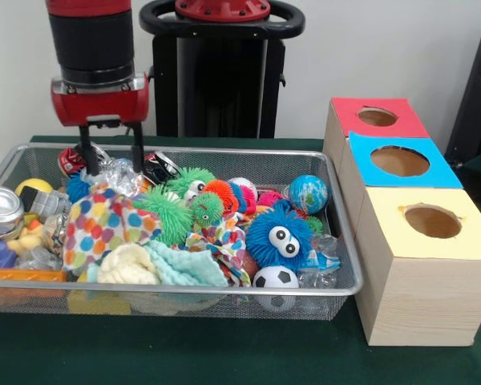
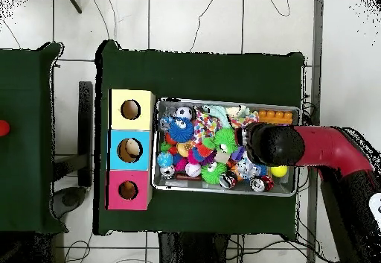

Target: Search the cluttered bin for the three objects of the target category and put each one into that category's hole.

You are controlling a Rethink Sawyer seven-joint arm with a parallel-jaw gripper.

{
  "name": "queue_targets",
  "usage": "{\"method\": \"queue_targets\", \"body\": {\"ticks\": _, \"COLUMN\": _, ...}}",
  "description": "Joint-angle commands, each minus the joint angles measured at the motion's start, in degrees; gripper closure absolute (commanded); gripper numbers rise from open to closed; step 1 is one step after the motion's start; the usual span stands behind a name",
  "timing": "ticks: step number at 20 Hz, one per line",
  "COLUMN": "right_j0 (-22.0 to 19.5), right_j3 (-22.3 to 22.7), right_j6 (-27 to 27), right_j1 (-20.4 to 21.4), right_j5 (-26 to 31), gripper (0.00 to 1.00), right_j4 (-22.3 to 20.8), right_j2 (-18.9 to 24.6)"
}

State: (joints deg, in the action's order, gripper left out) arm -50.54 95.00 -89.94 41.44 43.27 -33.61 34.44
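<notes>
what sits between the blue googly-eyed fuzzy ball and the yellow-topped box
In the front view, only the wire bin's right wall separates the blue fuzzy ball from the yellow-topped box, with some clear plastic wrapping against the mesh inside.

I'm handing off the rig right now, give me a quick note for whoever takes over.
Gripper: open, fingers above the left part of the wire bin, over crinkled foil, holding nothing.
The bin is full: spiky balls, a blue googly-eyed ball, a soccer ball, a globe ball, cloths.
Boxes beside the bin: red hole, blue hole, yellow hole. The overhead view shows something pale inside the blue one.
Left: cannot tell how many are sorted; keep searching.
</notes>
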Motion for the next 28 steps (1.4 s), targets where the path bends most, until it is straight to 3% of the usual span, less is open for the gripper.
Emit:
{"method": "queue_targets", "body": {"ticks": 1, "right_j0": -0.80, "right_j3": 3.02, "right_j6": 5.35, "right_j1": 0.88, "right_j5": -1.66, "gripper": 0.00, "right_j4": -3.62, "right_j2": -1.24}}
{"method": "queue_targets", "body": {"ticks": 8, "right_j0": 0.20, "right_j3": 2.59, "right_j6": 3.34, "right_j1": -0.69, "right_j5": -3.81, "gripper": 0.00, "right_j4": -6.42, "right_j2": -2.13}}
{"method": "queue_targets", "body": {"ticks": 11, "right_j0": 1.63, "right_j3": 0.88, "right_j6": 3.58, "right_j1": -3.45, "right_j5": -3.83, "gripper": 0.00, "right_j4": -9.40, "right_j2": -3.19}}
{"method": "queue_targets", "body": {"ticks": 18, "right_j0": 3.36, "right_j3": -4.23, "right_j6": 19.66, "right_j1": -8.14, "right_j5": 8.35, "gripper": 0.00, "right_j4": -14.95, "right_j2": -1.98}}
{"method": "queue_targets", "body": {"ticks": 21, "right_j0": 2.66, "right_j3": -4.54, "right_j6": 24.99, "right_j1": -8.98, "right_j5": 10.12, "gripper": 0.00, "right_j4": -16.01, "right_j2": -0.70}}
{"method": "queue_targets", "body": {"ticks": 28, "right_j0": 3.83, "right_j3": -6.94, "right_j6": 25.48, "right_j1": -9.92, "right_j5": 9.79, "gripper": 0.00, "right_j4": -20.28, "right_j2": -1.82}}
